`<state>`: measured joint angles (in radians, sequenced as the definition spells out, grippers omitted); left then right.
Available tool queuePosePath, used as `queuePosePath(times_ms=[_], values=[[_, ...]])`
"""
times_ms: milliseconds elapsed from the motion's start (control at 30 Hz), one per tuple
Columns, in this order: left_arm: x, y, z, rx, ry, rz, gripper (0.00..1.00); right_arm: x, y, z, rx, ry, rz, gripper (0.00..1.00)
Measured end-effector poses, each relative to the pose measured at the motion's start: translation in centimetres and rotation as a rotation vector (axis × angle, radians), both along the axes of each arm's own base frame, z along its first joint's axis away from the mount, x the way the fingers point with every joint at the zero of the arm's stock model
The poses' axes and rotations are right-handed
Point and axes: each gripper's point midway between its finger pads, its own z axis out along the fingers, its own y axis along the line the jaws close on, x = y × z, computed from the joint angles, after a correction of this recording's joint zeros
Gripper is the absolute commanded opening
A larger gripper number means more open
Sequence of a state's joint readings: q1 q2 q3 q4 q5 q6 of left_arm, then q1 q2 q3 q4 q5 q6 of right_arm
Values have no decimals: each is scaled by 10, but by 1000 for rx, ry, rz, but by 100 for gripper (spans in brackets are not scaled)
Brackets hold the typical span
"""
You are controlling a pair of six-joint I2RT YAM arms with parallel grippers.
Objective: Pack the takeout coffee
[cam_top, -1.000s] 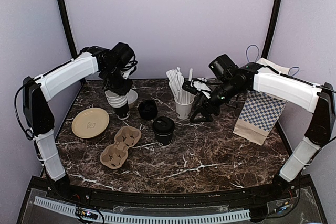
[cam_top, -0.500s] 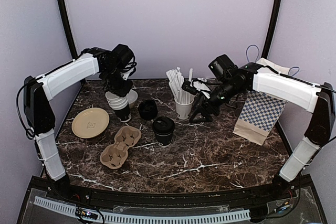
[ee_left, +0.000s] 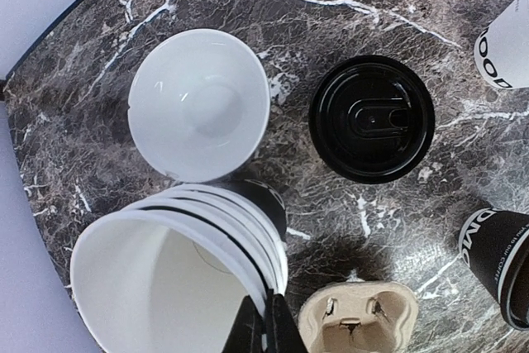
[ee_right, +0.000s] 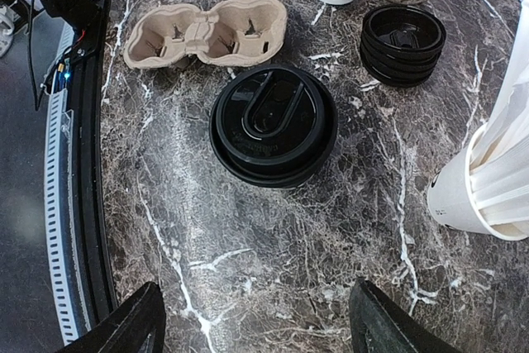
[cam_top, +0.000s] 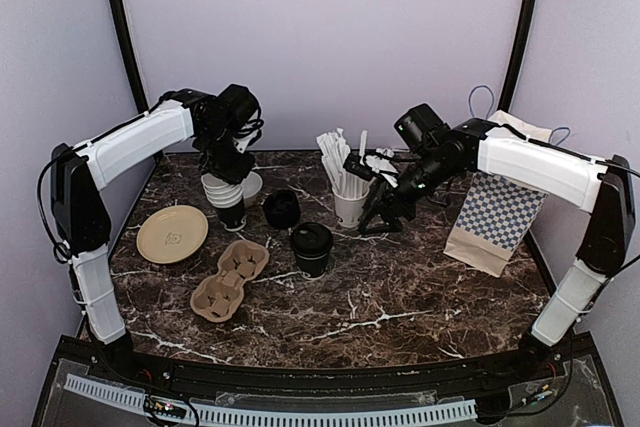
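Note:
The takeout coffee [cam_top: 312, 247], a black cup with a black lid, stands upright mid-table; the right wrist view looks down on its lid [ee_right: 273, 126]. My right gripper [cam_top: 378, 219] hovers to its right, beside the straw cup. It [ee_right: 256, 328] is open, its fingers wide apart over bare marble, short of the coffee. My left gripper [cam_top: 228, 162] is at the back left over the stack of lidless black cups [cam_top: 226, 197]. Seen from the left wrist, it [ee_left: 266, 330] is shut on the rim of the top cup [ee_left: 157, 279], one finger inside and one outside.
A pulp cup carrier [cam_top: 230, 279] lies left of the coffee and a beige plate [cam_top: 172, 233] further left. A white bowl [cam_top: 250, 183] and a low stack of black lids [cam_top: 281, 209] sit behind. The white straw cup [cam_top: 350, 202] and a checkered paper bag [cam_top: 497, 222] stand on the right.
My right gripper has edged slightly left, towards the coffee, still open. The left gripper has barely moved at the cup stack.

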<state>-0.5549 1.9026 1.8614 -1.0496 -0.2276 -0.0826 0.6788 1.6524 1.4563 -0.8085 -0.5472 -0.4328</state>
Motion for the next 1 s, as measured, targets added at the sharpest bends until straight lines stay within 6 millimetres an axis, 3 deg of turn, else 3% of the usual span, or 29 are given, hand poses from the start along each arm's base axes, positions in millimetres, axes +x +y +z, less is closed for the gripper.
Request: queuePosePath(times_ms=[400, 800, 1000], values=[[1, 13, -2, 117, -23, 23, 0, 0, 0, 0, 0, 0, 0, 76], [-7, -34, 2, -61, 26, -64, 0, -1, 0, 0, 4, 2, 5, 76], [2, -26, 5, 14, -8, -37, 0, -1, 1, 1, 5, 2, 5, 76]])
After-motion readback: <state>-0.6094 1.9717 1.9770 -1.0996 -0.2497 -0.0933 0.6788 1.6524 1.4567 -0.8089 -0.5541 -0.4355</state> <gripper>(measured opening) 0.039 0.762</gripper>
